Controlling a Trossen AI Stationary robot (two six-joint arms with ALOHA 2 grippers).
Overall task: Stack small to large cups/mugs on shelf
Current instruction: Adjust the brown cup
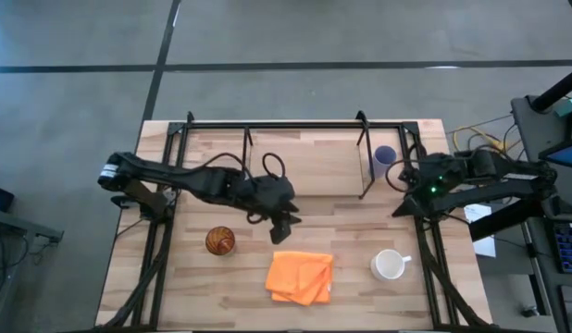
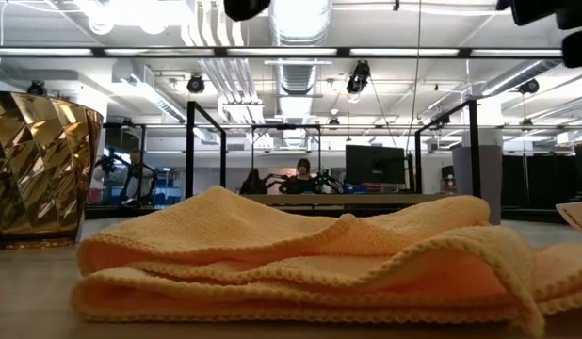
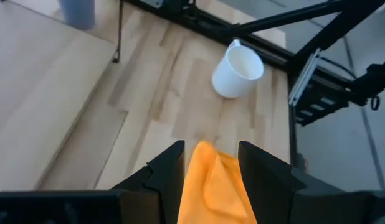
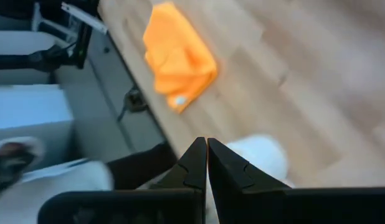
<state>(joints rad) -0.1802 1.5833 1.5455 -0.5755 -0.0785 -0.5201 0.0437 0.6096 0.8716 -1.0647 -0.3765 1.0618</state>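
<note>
The amber tumbler (image 1: 220, 240) stands upright on the table at the near left and looms large in the low view (image 2: 37, 160). The white mug (image 1: 390, 265) stands upright at the near right. The pale blue cup (image 1: 385, 157) stands upright at the right end of the black-rod shelf (image 1: 295, 124). My left gripper (image 1: 284, 228) is open high above the far edge of the folded orange cloth (image 1: 300, 277), which shows between its fingers (image 3: 208, 180). My right gripper (image 4: 207, 155) is shut and empty, high over the table, behind the white mug (image 4: 258, 155).
The orange cloth lies flat at the table's near middle, between tumbler and mug. Black arm-mount frames (image 1: 156, 240) run along the table's left and right sides. Bare wood shows in front of the shelf (image 1: 332, 199).
</note>
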